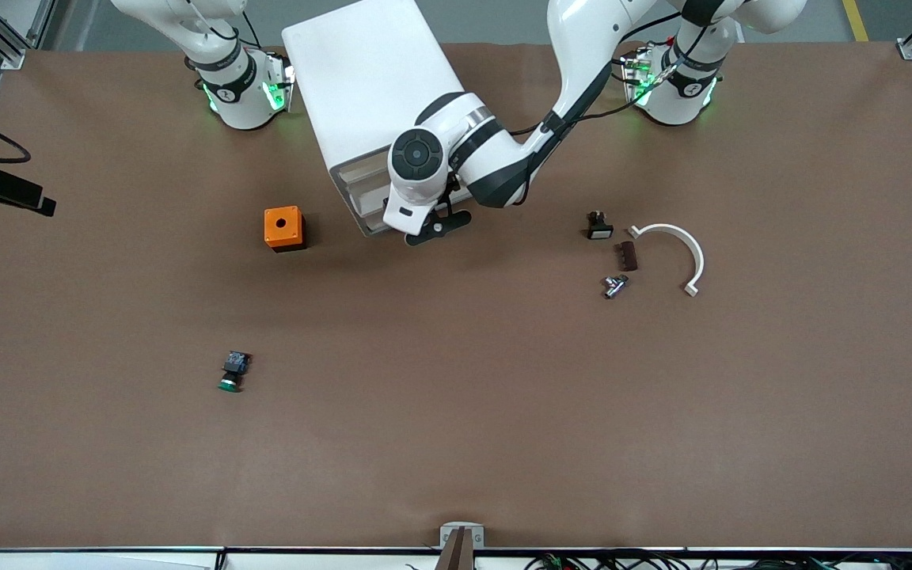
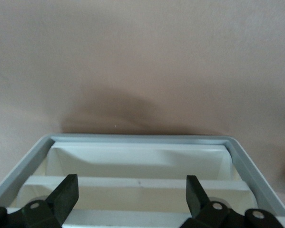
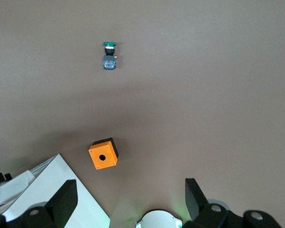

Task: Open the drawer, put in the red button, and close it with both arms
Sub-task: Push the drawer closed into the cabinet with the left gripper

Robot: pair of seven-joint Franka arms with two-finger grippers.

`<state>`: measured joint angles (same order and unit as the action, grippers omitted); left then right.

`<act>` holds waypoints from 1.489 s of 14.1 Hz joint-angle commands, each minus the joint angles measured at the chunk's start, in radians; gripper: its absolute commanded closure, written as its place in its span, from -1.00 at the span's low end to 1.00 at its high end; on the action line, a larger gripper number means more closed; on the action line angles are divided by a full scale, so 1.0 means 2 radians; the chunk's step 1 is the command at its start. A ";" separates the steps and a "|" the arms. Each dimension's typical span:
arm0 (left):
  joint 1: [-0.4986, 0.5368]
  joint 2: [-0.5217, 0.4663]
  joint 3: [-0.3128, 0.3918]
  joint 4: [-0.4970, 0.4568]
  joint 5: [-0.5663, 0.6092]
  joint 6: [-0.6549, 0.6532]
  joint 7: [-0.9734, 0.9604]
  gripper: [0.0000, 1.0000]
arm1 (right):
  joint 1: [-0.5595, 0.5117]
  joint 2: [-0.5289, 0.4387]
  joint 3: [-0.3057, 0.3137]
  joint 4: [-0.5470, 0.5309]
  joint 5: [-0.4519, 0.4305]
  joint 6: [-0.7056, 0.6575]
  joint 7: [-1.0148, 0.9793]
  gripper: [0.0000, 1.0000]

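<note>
The white cabinet is stood on the bench. For a clean pull, its drawer front should be met squarely. The left arm is bent low there, left pincer spread apart. The right arm is parked beside the cabinet, waiting, right pincer apart too. The red button cannot be made out anywhere.

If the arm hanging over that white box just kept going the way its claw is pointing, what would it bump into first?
Most likely the white drawer cabinet itself: the open left gripper hangs right at its drawer front, with a ledge between its fingertips. How close it is I cannot judge.
</note>
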<state>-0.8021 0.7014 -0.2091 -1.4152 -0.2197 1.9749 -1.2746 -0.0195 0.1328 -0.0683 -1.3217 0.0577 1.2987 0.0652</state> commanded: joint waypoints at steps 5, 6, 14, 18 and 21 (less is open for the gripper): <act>0.005 -0.012 -0.008 -0.019 -0.074 -0.004 -0.006 -0.99 | -0.005 -0.061 0.003 -0.061 -0.006 0.005 0.007 -1.00; 0.006 -0.012 -0.008 -0.020 -0.082 -0.004 -0.006 -0.99 | -0.006 -0.068 0.003 -0.067 -0.006 0.006 0.008 -1.00; 0.008 -0.013 -0.004 -0.017 -0.091 -0.004 -0.003 -0.99 | -0.004 -0.090 0.007 -0.076 -0.016 0.045 -0.018 -1.00; 0.043 -0.021 0.000 0.003 -0.077 -0.004 -0.001 -0.99 | -0.006 -0.092 0.003 -0.085 -0.030 0.069 -0.066 -1.00; 0.080 -0.048 -0.002 0.007 -0.042 -0.005 0.002 -0.99 | -0.006 -0.096 0.003 -0.093 -0.039 0.072 -0.066 -1.00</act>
<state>-0.6826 0.6627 -0.2074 -1.3900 -0.3417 1.9766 -1.2740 -0.0196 -0.0252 -0.0690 -1.4661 -0.0031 1.4254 -0.0477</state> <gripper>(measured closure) 0.004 0.000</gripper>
